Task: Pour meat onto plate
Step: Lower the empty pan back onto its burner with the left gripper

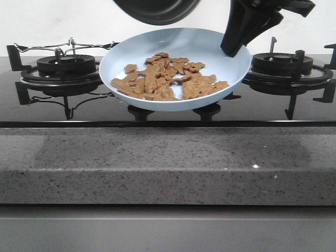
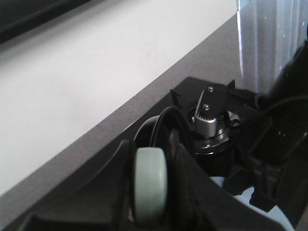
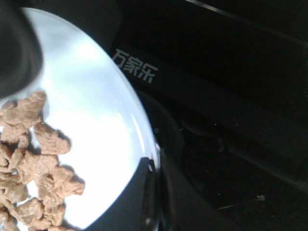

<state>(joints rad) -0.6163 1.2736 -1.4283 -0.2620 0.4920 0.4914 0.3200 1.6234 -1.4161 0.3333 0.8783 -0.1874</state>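
A: What is lying nearest in the front view?

B: The grey stone counter edge (image 1: 168, 163) is running across the front. Behind it, the plate (image 1: 220, 47) is sitting tilted between the two burners, with the meat (image 1: 165, 77) spreading over its near half.

A: Where is the right gripper (image 1: 234, 48) standing relative to that?

B: It is gripping the plate's rim at about 2 o'clock, clenched on the edge; the meat is lying toward 8 o'clock from it, apart from the fingers. The right wrist view is showing a dark finger (image 3: 144, 192) over the rim, the pieces just beside it.

A: And the left gripper (image 2: 150, 185)?

B: It is clamping a pale handle (image 2: 150, 185). The black frying pan (image 1: 156, 10) is hanging at 12 o'clock above the plate.
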